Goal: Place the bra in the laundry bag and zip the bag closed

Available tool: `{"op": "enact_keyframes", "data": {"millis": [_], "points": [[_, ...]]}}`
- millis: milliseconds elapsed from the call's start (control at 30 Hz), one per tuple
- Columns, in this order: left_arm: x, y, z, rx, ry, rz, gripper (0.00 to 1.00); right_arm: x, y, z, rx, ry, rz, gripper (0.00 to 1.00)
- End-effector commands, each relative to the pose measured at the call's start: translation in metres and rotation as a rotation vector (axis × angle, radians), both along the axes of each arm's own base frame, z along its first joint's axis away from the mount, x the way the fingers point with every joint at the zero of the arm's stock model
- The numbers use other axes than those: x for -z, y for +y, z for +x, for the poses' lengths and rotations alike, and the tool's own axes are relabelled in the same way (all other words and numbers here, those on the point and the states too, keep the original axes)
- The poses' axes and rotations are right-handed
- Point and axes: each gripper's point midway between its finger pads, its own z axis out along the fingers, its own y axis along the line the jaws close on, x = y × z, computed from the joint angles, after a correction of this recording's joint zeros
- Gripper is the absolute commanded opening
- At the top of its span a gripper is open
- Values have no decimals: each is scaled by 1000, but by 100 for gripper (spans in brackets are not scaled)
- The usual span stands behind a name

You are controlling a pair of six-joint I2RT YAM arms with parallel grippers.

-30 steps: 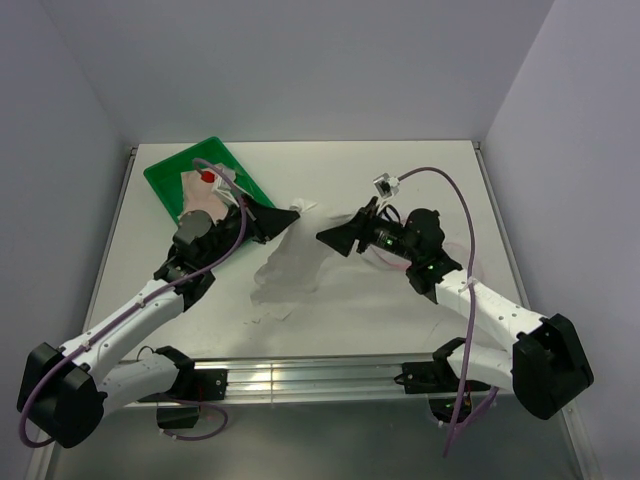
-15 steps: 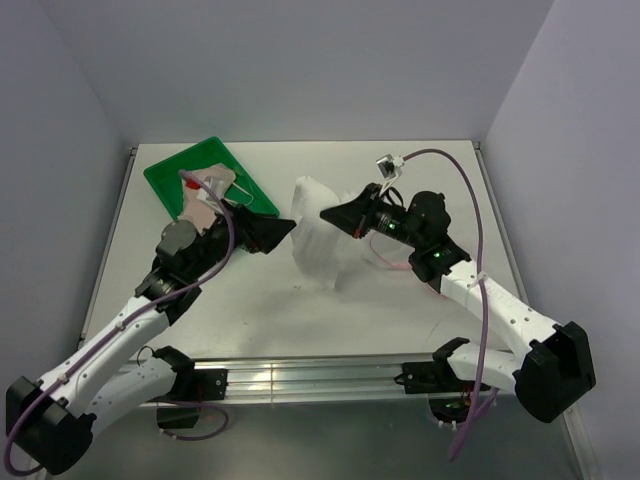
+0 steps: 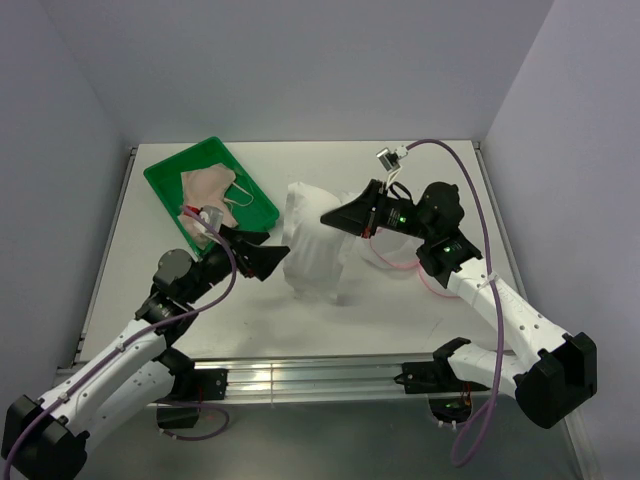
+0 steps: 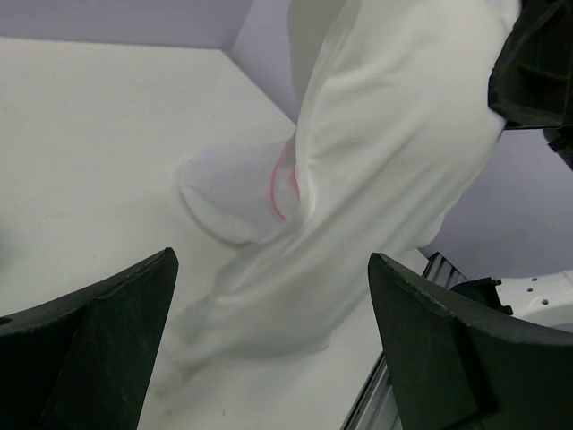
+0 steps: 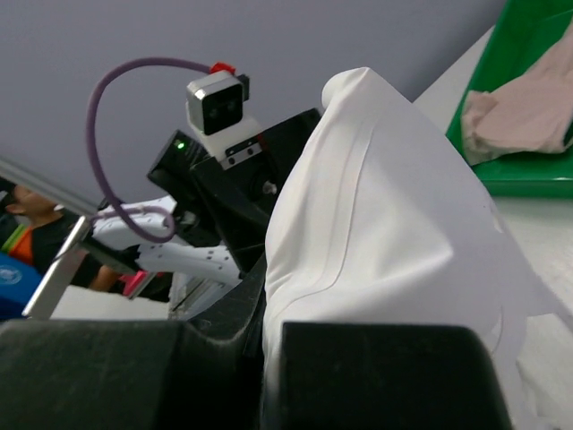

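The peach-beige bra (image 3: 208, 186) lies in the green tray (image 3: 163, 181); the right wrist view shows the bra (image 5: 528, 107) there too. The laundry bag (image 3: 392, 263), white mesh with pink edging, rests on the table under my right arm, and the left wrist view shows the bag (image 4: 235, 193) behind a hanging cloth. My right gripper (image 3: 326, 215) is shut on the top of that large white cloth (image 3: 312, 250), which drapes down to the table. The left gripper (image 3: 277, 256) stands open just left of the cloth, nothing between its fingers.
The green tray sits at the far left of the table. The table's metal front rail (image 3: 310, 378) runs along the near edge. Grey walls close in the back and both sides.
The left gripper opened, let go of the white cloth and drew back toward the near left. The right gripper shut on the cloth and raised it higher.
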Motion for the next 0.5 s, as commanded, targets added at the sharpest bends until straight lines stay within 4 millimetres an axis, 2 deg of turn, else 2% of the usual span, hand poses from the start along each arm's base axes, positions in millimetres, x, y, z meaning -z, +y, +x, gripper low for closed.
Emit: {"op": "enact_keyframes", "data": {"millis": [0, 100, 233, 267, 400, 433, 467], "points": [[-35, -10, -9, 78, -158, -56, 95, -41, -2, -24, -99, -72, 76, 0], [-44, -18, -14, 138, -185, -81, 89, -39, -2, -25, -107, -54, 83, 0], [-37, -30, -23, 218, -168, -69, 74, -40, -3, -24, -93, -52, 91, 0], [-35, -33, -26, 237, -165, -67, 67, -41, -3, -24, -95, -55, 93, 0], [-30, -39, -38, 299, -149, -71, 50, -43, -2, -23, -97, -60, 105, 0], [-31, -40, -40, 306, -152, -74, 42, -43, -2, -22, -93, -58, 105, 0], [-35, -39, -43, 309, -161, -81, 21, -42, -2, -21, -91, -53, 104, 0]]}}
